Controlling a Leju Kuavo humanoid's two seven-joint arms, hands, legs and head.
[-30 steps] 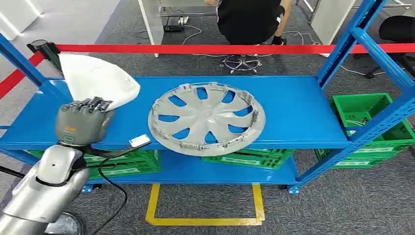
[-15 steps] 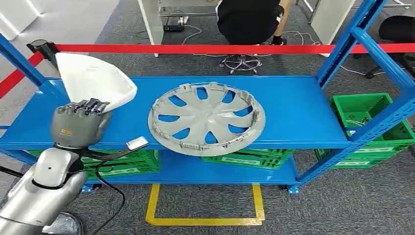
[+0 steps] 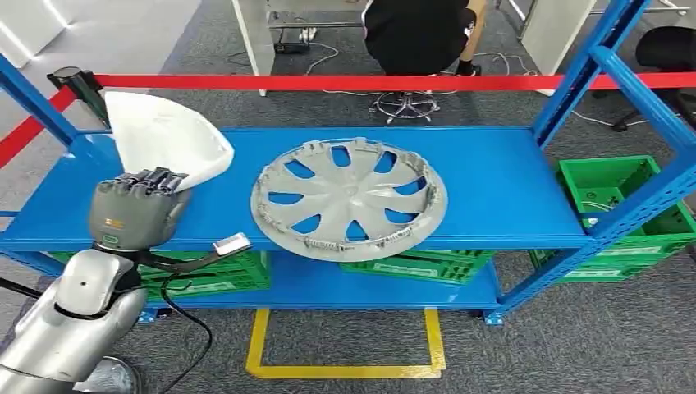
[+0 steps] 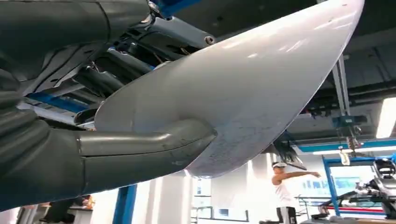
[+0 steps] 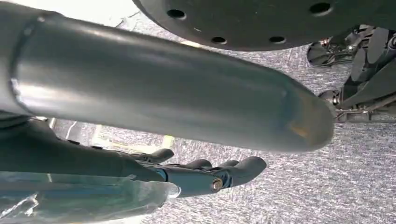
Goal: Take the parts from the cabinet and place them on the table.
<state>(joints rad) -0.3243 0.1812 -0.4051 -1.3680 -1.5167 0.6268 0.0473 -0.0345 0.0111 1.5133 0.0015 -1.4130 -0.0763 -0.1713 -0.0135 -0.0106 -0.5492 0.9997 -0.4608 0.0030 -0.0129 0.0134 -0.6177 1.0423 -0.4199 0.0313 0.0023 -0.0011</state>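
white plastic part point(image 3: 168, 135), curved like a shell, clamped in left hand point(image 3: 135, 209) at the left end of the blue shelf point(image 3: 501, 180), raised off the deck and tilted back. thumb point(image 4: 140, 149) pressed across the smooth underside in the left wrist view, dark fingers point(image 4: 107, 77) on the other face. silver hubcap point(image 3: 349, 199) lying flat mid-shelf, near edge hanging slightly past the shelf lip, not yet taken. right hand point(image 5: 205, 175) hanging low over grey carpet, fingers loosely extended and apart, holding nothing.

likely risks: slick, rounded skin and a grip close to one edge, so could slide or pivot out of the pinch during the swing away; could also clip the blue upright point(image 3: 33, 107) or the red barrier tape point(image 3: 328, 81) just behind it. loose cable and connector point(image 3: 232, 244) dangling at the wrist, could snag the shelf lip.

hard to judge: how far the fingers wrap the rim, hidden behind the part. table for set-down nowhere visible. contents of green crates point(image 3: 611, 193) too small to make out.
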